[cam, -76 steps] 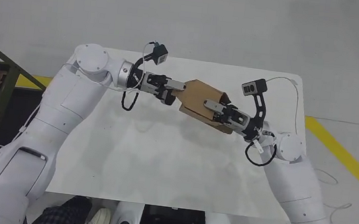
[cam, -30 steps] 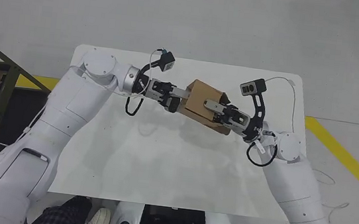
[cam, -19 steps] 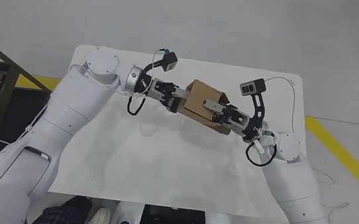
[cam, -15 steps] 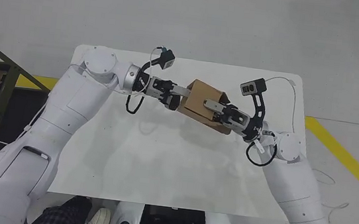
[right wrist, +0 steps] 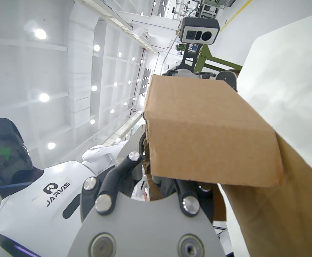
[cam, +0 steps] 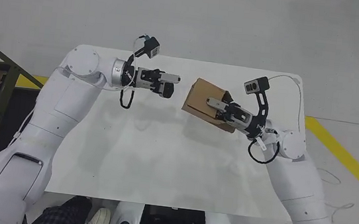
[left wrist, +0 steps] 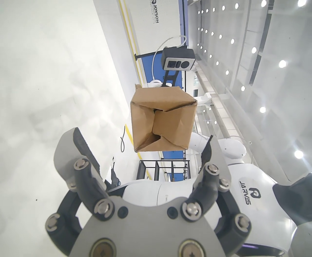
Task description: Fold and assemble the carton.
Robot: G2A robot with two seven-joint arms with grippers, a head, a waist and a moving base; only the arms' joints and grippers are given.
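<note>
Drawn back leftward since the earlier frame: left fingers (left wrist: 78,148), spread apart and empty, now apart from the carton (cam: 204,100). Right of centre over the white surface (cam: 159,170): carton with end flaps folded inward, clamped on one wall by the right fingers (cam: 217,104).

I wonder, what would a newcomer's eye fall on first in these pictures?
Most likely the brown carton, gripped by the right gripper over the far part of the white table. Its end flaps are folded in, facing the left gripper, which hangs open, apart from it.
</note>
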